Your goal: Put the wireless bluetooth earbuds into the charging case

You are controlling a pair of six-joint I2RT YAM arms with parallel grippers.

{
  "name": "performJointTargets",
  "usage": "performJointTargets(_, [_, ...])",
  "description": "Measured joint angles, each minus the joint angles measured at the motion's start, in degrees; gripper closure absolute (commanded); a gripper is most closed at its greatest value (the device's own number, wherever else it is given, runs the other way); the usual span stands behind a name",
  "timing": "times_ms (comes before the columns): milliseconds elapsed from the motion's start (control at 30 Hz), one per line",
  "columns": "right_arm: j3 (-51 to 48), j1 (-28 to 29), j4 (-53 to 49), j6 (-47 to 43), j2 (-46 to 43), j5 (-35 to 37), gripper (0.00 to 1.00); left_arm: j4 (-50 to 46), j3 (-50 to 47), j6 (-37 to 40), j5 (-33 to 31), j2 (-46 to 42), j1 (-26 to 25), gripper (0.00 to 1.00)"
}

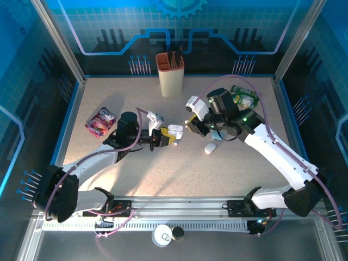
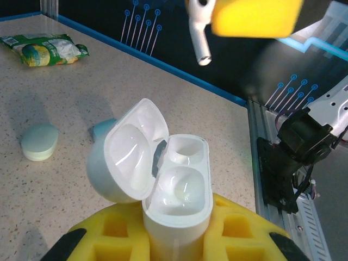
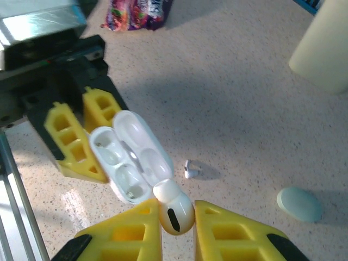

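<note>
The white charging case [image 2: 178, 202] stands upright with its lid [image 2: 128, 157] flipped open and both wells empty, and my left gripper [image 2: 176, 236] is shut on its body. From above, the case [image 1: 173, 131] sits mid-table, with my left gripper [image 1: 165, 138] just left of my right gripper [image 1: 191, 126]. My right gripper [image 3: 177, 231] is shut on a white earbud [image 3: 175, 209], held just beside the open case [image 3: 128, 157]. In the left wrist view that earbud [image 2: 199, 33] hangs stem down above the case. Another earbud [image 3: 190, 169] lies loose on the table.
A pale closed case [image 3: 299, 204] lies on the table right of the grippers [image 1: 211, 147]. A beige holder [image 1: 169, 73] stands at the back centre. A purple snack pack [image 1: 101, 120] lies at the left, a green packet [image 1: 244, 98] at the back right.
</note>
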Motion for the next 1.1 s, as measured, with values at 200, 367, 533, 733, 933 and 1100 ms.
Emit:
performJointTargets(200, [1.46, 2.23, -1.44, -2.58, 1.44, 0.07, 0.83, -0.66, 0.66, 0.26, 0.5, 0.07, 0.0, 0.92])
performJointTargets(367, [1.77, 3.61, -2.34, -4.13, 3.74, 0.09, 0.83, -0.87, 0.83, 0.5, 0.92, 0.07, 0.0, 0.92])
performJointTargets(533, [1.81, 4.0, -2.54, -4.92, 5.09, 0.52, 0.83, -1.68, 0.83, 0.66, 1.27, 0.07, 0.0, 0.92])
performJointTargets(733, [1.81, 4.0, -2.6, -5.77, 5.57, 1.57, 0.83, -1.73, 0.83, 0.66, 1.55, 0.07, 0.0, 0.92])
performJointTargets(933, [1.81, 4.26, -3.48, -6.88, 5.99, 1.84, 0.83, -1.7, 0.83, 0.68, 1.55, 0.07, 0.0, 0.91])
performJointTargets(1100, [2.05, 4.92, -4.11, -8.66, 6.47, 2.05, 0.81, -1.79, 0.83, 0.66, 1.75, 0.07, 0.0, 0.91])
